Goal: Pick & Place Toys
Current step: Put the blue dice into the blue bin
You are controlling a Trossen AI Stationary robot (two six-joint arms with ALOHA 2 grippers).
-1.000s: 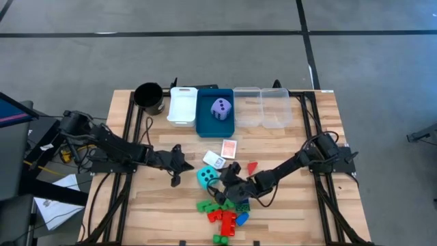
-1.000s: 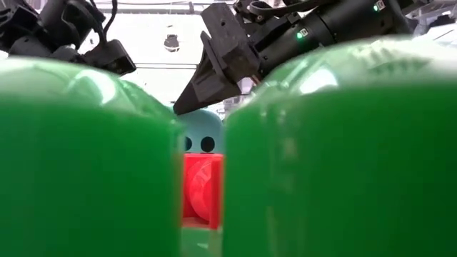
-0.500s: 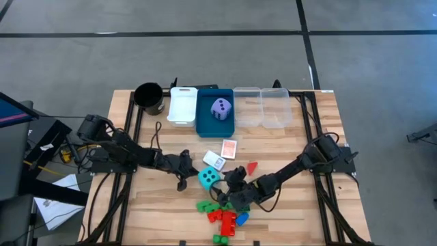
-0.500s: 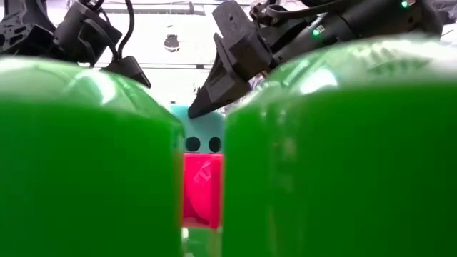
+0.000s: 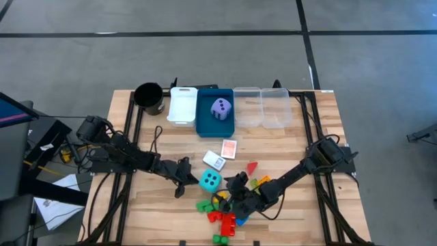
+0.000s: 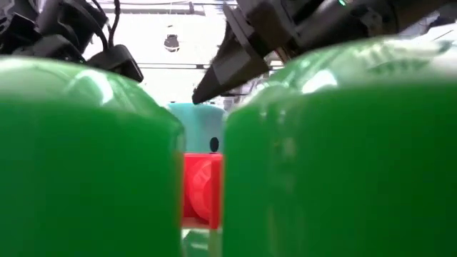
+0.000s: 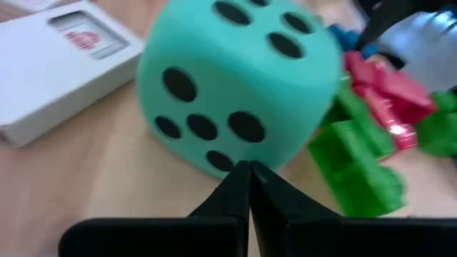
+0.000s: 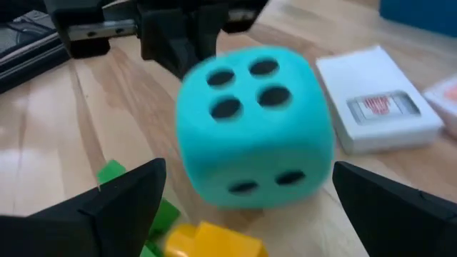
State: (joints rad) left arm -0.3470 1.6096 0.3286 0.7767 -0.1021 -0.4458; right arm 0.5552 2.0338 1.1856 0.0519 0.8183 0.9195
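Your cyan die (image 5: pixel 210 180) is soft-edged with dark dots, four showing on top. It sits directly ahead of the left pincer (image 5: pixel 183 179), whose fingers are pressed together with tips just short of it, and before the right pincer (image 8: pixel 243 207), spread wide. In the low view, green bricks (image 6: pixel 86 157) block most of the scene. The bench (image 5: pixel 293 147) is pale wood planking on grey floor.
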